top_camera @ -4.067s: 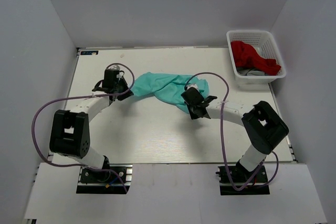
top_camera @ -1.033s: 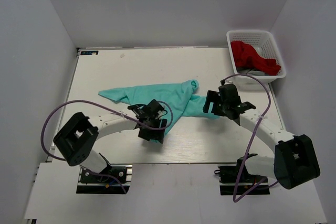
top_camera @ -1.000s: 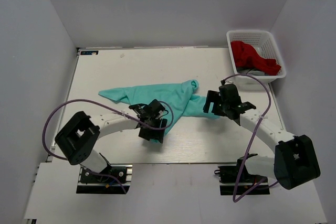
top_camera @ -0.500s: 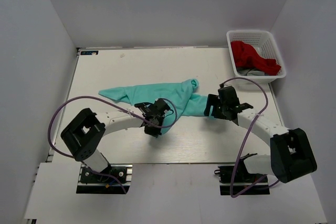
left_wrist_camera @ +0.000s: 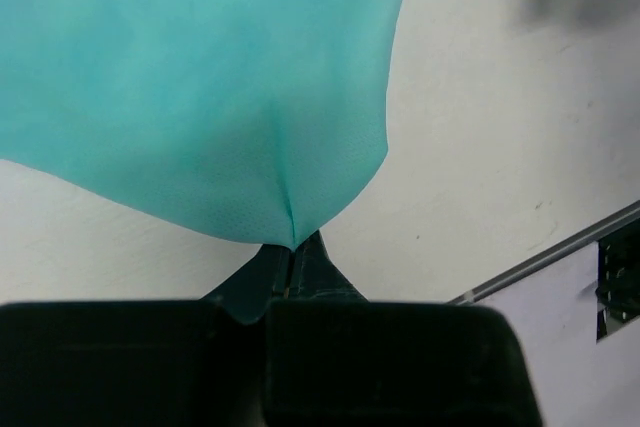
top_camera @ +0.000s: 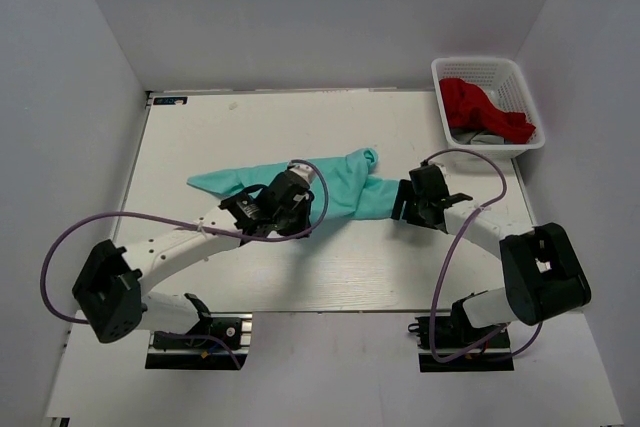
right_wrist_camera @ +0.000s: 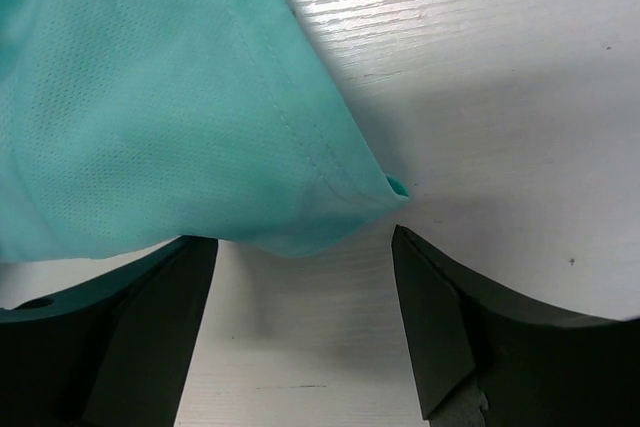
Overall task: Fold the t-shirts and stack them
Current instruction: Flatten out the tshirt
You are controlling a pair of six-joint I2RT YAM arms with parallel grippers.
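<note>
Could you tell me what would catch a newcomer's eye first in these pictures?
The turquoise t-shirt sprawled crumpled across the middle of the table, with the left gripper shut on its near edge and the right gripper open around a hem corner. Next, the red cloth in the white basket at the far right corner.

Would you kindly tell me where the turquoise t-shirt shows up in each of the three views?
Top external: the t-shirt lies spread across mid-table.
Left wrist: it fills the upper frame, its edge pinched in the left gripper.
Right wrist: upper left, its hemmed corner just ahead of the right gripper, which is open.
Shared landmark: the pale wooden table.
</note>
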